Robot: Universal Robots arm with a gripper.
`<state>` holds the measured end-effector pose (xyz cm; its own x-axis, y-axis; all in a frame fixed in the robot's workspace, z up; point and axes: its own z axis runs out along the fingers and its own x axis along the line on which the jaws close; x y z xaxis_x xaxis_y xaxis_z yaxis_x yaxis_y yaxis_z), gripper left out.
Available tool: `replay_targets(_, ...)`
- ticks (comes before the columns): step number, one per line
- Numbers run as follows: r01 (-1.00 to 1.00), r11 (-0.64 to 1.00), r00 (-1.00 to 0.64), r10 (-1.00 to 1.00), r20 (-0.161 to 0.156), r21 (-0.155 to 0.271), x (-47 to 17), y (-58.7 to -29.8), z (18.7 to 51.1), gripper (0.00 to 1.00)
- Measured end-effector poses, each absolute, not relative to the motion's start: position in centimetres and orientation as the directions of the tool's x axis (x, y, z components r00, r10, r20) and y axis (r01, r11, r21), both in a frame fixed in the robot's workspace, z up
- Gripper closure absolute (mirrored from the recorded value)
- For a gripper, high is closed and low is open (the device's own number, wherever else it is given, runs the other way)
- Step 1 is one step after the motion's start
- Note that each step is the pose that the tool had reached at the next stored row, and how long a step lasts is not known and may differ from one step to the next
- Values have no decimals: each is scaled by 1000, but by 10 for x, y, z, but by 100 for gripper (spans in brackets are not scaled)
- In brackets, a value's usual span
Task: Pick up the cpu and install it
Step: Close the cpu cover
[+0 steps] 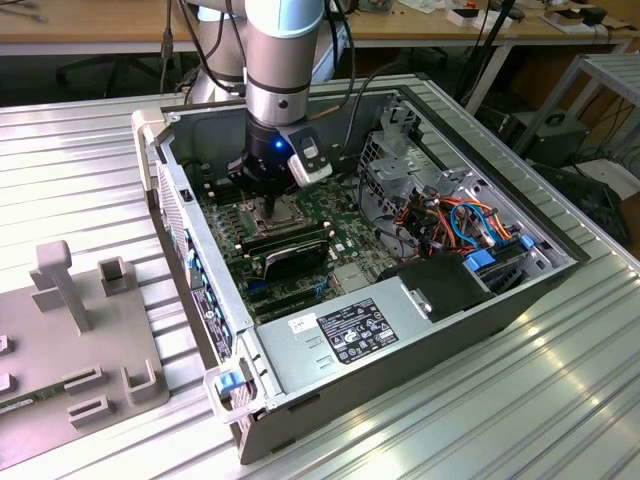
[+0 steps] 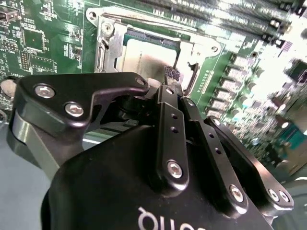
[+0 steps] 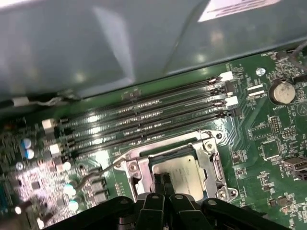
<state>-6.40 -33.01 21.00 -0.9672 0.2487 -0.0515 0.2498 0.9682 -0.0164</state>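
Observation:
The cpu (image 3: pixel 186 173) (image 2: pixel 145 61) is a silvery-tan square lying flat inside the metal-framed socket (image 3: pixel 214 165) (image 2: pixel 106 45) on the green motherboard. My gripper (image 3: pixel 161 184) (image 2: pixel 172 79) hangs just above it with its two thin fingers pressed together and nothing between them. The tips stand over one edge of the chip; I cannot tell whether they touch it. In the exterior view the gripper (image 1: pixel 271 203) reaches down into the open computer case (image 1: pixel 225 300) over the socket (image 1: pixel 287 212).
Long black memory slots (image 3: pixel 144 120) run beside the socket. A power supply (image 1: pixel 350 330) sits at the near side of the case, and coloured cables (image 1: pixel 455 222) lie toward the exterior view's right. A grey fixture plate (image 1: pixel 70 340) lies outside the case.

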Motion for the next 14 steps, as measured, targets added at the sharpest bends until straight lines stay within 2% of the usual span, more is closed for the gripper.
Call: replay_targets(14,15,1000,-999,14,-52,-17,-64,-330,210,89)
